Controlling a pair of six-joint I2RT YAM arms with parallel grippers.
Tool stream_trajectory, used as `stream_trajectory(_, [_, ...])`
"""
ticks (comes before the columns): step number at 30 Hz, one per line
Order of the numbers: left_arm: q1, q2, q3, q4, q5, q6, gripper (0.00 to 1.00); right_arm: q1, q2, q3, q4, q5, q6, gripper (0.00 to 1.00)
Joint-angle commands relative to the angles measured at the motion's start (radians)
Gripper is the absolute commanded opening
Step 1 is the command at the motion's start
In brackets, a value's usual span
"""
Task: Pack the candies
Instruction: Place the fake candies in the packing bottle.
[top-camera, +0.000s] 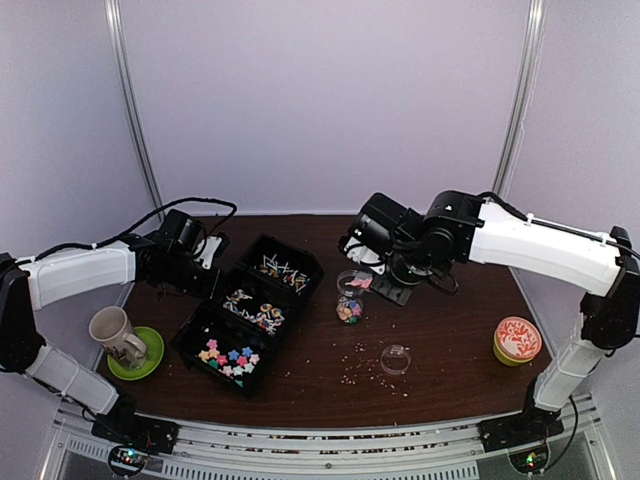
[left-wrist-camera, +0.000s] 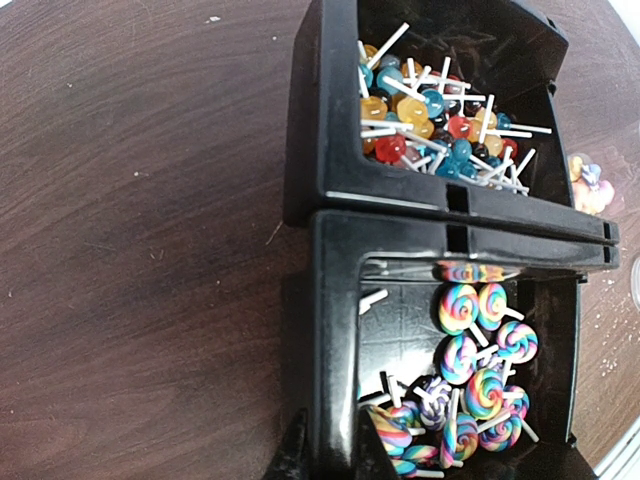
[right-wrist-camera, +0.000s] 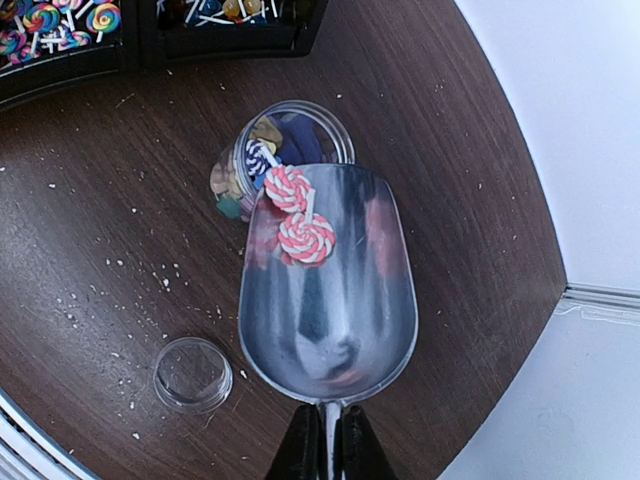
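The left end effector is clamped on the black tray's near wall. Most candies lie in its compartments. At the tray's 3 o'clock on the counter stands a part-filled jar. The right end effector is closed on a metal scoop's handle. At the scoop's 12 o'clock lip, two pink-and-white pieces sit over the jar. Pouring looks like the step in hand, and the next move probably needs a steeper tilt.

The dark brown wooden table is carrying a black three-bin plastic tray, its wall between the left fingers.
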Motion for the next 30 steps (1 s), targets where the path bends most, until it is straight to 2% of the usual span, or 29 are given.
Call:
stream_trajectory(1, [0.007, -0.02, 0.074, 0.119, 0.05, -0.026, 0.0, -0.004, 0.034, 0.06, -0.069, 0.038, -0.005, 0.0])
stream_trajectory(12, [0.008, -0.023, 0.075, 0.118, 0.054, -0.026, 0.0, -0.003, 0.082, 0.159, -0.129, 0.071, -0.014, 0.0])
stream_trajectory(20, [0.007, -0.021, 0.075, 0.118, 0.055, -0.026, 0.0, -0.003, 0.077, 0.173, -0.142, 0.084, -0.019, 0.0])
stream_trajectory(30, [0.007, -0.018, 0.075, 0.123, 0.066, -0.024, 0.0, 0.044, -0.033, 0.149, 0.004, -0.043, -0.074, 0.0])
